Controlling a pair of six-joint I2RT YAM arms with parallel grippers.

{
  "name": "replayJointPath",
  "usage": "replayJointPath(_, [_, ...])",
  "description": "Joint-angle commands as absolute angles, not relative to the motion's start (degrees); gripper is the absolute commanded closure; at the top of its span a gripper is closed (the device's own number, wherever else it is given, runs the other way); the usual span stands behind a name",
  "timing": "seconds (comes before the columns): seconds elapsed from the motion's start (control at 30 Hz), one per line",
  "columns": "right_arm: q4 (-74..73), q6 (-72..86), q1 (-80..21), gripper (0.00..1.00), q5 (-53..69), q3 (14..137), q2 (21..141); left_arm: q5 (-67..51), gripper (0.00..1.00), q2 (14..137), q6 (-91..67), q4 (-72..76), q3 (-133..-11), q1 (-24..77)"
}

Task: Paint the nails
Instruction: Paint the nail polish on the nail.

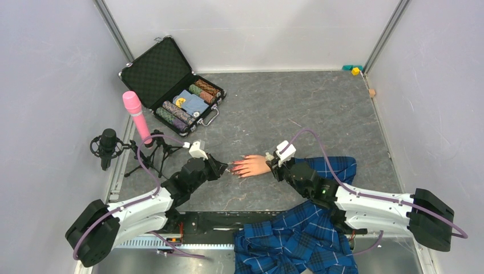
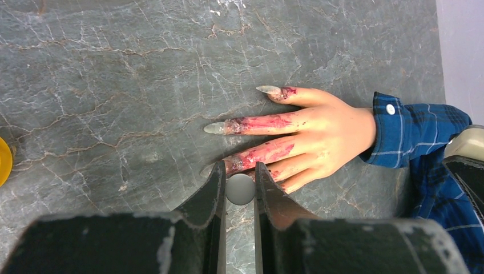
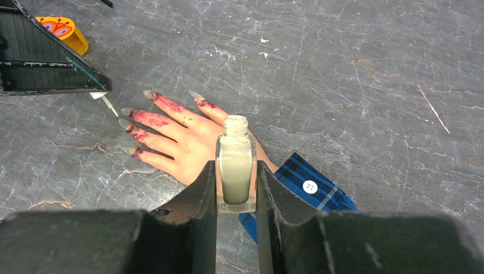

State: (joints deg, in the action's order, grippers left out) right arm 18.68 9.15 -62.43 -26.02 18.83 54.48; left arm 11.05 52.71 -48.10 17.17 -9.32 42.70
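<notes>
A flesh-coloured mannequin hand (image 1: 253,165) in a blue plaid sleeve (image 1: 334,166) lies flat, fingers pointing left. Its nails (image 2: 216,128) are long, pointed and pale, and the fingers (image 3: 149,119) behind them are smeared red. My left gripper (image 2: 240,168) is shut on the round brush cap (image 2: 240,189), right over the lower fingertips. The brush (image 3: 107,103) points down just beside a nail (image 3: 124,123). My right gripper (image 3: 236,164) is shut on the open clear bottle (image 3: 235,145) of pale liquid, held upright above the wrist.
An open black case (image 1: 171,85) of poker chips lies far left. A pink microphone (image 1: 136,117) and a black microphone on a tripod (image 1: 108,145) stand at the left edge. More plaid cloth (image 1: 297,242) is bunched at the near edge. Small blocks (image 1: 354,69) sit in the far right corner.
</notes>
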Motion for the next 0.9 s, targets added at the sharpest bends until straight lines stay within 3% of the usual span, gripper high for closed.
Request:
replayJointPath(0.0, [22.57, 8.87, -62.14, 1.0, -26.2, 18.51, 54.0, 13.13, 0.98, 53.76, -44.44, 21.41, -9.48, 42.29])
replayJointPath(0.87, [23.93, 8.47, -62.14, 1.0, -25.29, 17.36, 53.51, 15.21, 0.98, 57.44, -44.9, 26.7, -8.09, 42.22])
